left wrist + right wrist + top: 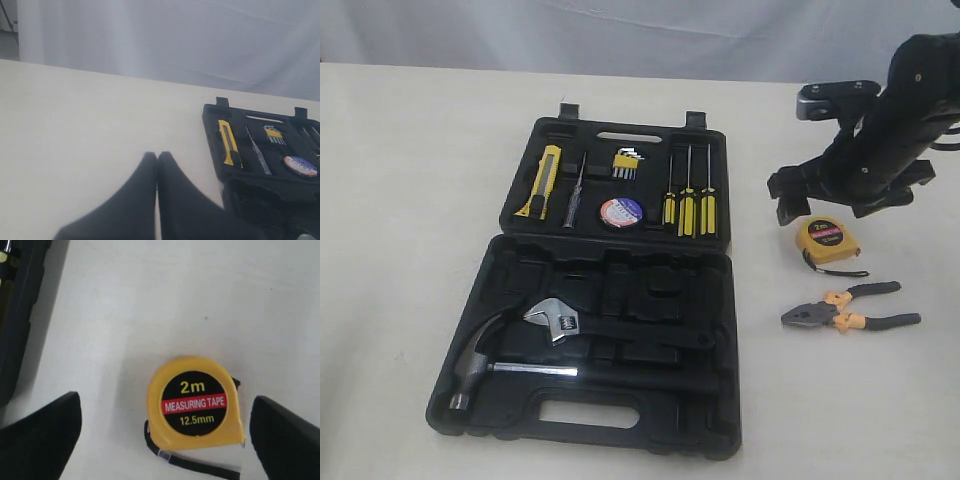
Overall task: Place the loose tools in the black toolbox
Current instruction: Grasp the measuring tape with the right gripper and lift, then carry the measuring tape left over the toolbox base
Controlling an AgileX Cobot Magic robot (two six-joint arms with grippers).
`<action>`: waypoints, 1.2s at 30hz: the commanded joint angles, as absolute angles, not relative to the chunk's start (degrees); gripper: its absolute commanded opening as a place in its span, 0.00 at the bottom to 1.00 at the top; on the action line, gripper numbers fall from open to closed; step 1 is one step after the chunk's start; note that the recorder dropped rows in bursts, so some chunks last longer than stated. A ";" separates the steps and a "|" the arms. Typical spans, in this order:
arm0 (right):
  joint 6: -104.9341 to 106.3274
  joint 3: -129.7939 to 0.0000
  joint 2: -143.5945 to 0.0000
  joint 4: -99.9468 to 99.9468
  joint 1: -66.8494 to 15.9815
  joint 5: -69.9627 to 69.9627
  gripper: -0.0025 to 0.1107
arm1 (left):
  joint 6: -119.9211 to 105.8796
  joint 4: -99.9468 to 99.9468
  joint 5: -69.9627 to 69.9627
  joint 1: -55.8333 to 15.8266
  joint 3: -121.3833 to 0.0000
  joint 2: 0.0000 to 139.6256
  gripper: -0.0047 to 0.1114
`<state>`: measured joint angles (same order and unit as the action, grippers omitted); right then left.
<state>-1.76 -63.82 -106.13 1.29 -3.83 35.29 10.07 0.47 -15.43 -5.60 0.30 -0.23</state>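
The black toolbox point(605, 405) lies open on the table. Its far half holds the yellow-black utility knife point(540, 182) point(228, 142) and the black tape roll point(621, 212) point(300, 166). To the right of the box, the yellow tape measure point(828, 240) point(196, 402) lies flat on the table, with the orange-black pliers point(850, 308) just in front of it. My right gripper point(830, 205) point(165, 415) hovers open above the tape measure, one finger on each side, not touching it. My left gripper point(157, 156) is shut and empty over bare table left of the box, out of the exterior view.
Yellow-handled screwdrivers point(688, 205), hex keys point(626, 162) and a thin tester point(573, 195) sit in the far half of the box. A steel hammer point(495, 365) and an adjustable wrench point(565, 322) lie in the near half. A white curtain point(165, 35) backs the table.
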 commanded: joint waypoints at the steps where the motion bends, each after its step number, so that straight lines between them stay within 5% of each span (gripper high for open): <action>1: -0.38 -66.37 -108.56 2.98 -3.42 36.51 0.77 | 10.05 0.00 -15.61 -5.93 0.00 0.00 0.04; 16: 3.13 -69.47 -115.71 3.85 -0.29 42.90 0.75 | 10.05 0.00 -15.61 -5.93 0.00 0.00 0.04; 20: 4.32 -69.47 -116.26 3.57 -0.29 42.75 0.43 | 10.05 0.00 -15.61 -5.93 0.00 0.00 0.04; 23: 4.32 -69.47 -116.13 3.45 -0.29 42.99 0.02 | 10.05 0.00 -15.61 -5.93 0.00 0.00 0.04; 29: 3.58 -69.96 -107.44 -3.30 -1.10 50.81 0.02 | 10.05 0.00 -15.61 -5.93 0.00 0.00 0.04; 36: -3.01 -69.96 -89.96 -3.30 -14.74 59.77 0.02 | 10.05 0.00 -15.61 -5.93 0.00 0.00 0.04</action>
<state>-1.28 -69.51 -94.78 -2.78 -9.28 57.18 10.07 0.47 -15.43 -5.60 0.30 -0.23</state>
